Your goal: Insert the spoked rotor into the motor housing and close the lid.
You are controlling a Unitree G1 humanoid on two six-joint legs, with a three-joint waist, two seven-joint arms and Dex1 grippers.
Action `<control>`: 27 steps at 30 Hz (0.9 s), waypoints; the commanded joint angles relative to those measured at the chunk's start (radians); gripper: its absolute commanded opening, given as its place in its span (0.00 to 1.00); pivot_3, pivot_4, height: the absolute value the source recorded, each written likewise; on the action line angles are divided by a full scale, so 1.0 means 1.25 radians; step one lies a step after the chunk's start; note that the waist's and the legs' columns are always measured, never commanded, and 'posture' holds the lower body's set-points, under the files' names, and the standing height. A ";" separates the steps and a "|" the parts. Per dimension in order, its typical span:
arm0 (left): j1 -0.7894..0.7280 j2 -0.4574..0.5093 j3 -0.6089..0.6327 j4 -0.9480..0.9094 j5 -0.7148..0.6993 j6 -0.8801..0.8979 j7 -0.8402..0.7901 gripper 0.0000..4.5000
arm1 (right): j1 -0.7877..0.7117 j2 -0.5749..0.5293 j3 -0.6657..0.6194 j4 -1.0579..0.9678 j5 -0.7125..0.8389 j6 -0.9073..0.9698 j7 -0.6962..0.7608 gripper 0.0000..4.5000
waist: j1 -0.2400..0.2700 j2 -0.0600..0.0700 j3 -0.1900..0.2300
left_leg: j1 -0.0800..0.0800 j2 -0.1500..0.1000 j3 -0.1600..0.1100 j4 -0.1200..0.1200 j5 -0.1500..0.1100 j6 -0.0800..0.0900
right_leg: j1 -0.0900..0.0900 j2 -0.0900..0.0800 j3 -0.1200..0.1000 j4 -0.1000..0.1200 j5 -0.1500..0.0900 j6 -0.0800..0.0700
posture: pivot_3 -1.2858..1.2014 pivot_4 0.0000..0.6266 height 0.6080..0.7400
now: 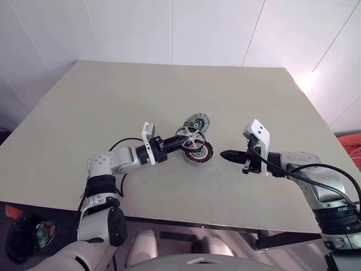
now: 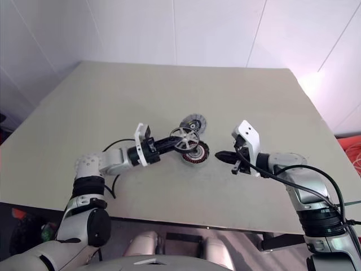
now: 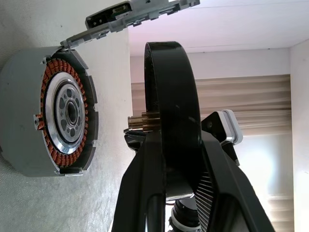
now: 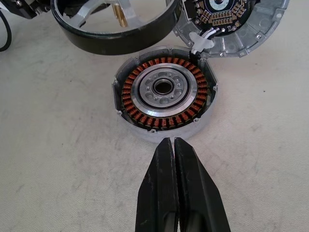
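The left gripper [image 1: 181, 140] is clamped on the spoked rotor [image 1: 190, 137], its two black fingers pinching the rim so that the wheel hangs off the table, just above and beside the motor housing [image 1: 198, 153]. In the head views the rotor's silver spokes and central hub show. In the left wrist view the same rotor [image 3: 171, 121] is seen edge-on as a dark band between the fingers, with a small brass shaft end poking out toward the housing.

The motor housing lies flat on the beige table [image 1: 113, 101], open, its ring of reddish-brown copper windings around a silver centre with a dark bore. The rotor is not seated in it; there is a visible gap between the two in the left wrist view.

The lid [image 1: 197, 121] is swung open on the far side of the housing, joined at the housing's edge. In the right wrist view its inner face [image 4: 231, 24] shows a ring of small copper-coloured contacts, and white wires run across the joint.

The right gripper [image 4: 175, 145] has its fingers pressed together, holding nothing. It points at the housing from the opposite side to the left gripper, its tips near the housing's rim but apart from it.
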 commanded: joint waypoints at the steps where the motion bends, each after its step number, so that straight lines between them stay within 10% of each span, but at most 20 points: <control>1: -0.035 -0.014 -0.017 0.019 0.017 -0.020 -0.024 0.09 | -0.007 -0.009 -0.021 -0.040 0.019 0.000 -0.007 0.00 | 0.001 0.000 0.000 | 0.000 0.000 0.000 0.000 0.000 0.000 | 0.000 0.000 0.000 0.000 0.000 0.000 | 0.52 0.00 1.00; 27: -0.072 -0.029 -0.080 0.122 0.188 -0.097 -0.114 0.09 | -0.008 0.000 -0.020 -0.027 0.025 -0.027 -0.033 0.00 | 0.001 0.000 0.000 | 0.000 0.000 0.000 0.000 0.000 0.000 | 0.000 0.000 0.000 0.000 0.000 0.000 | 0.52 0.00 1.00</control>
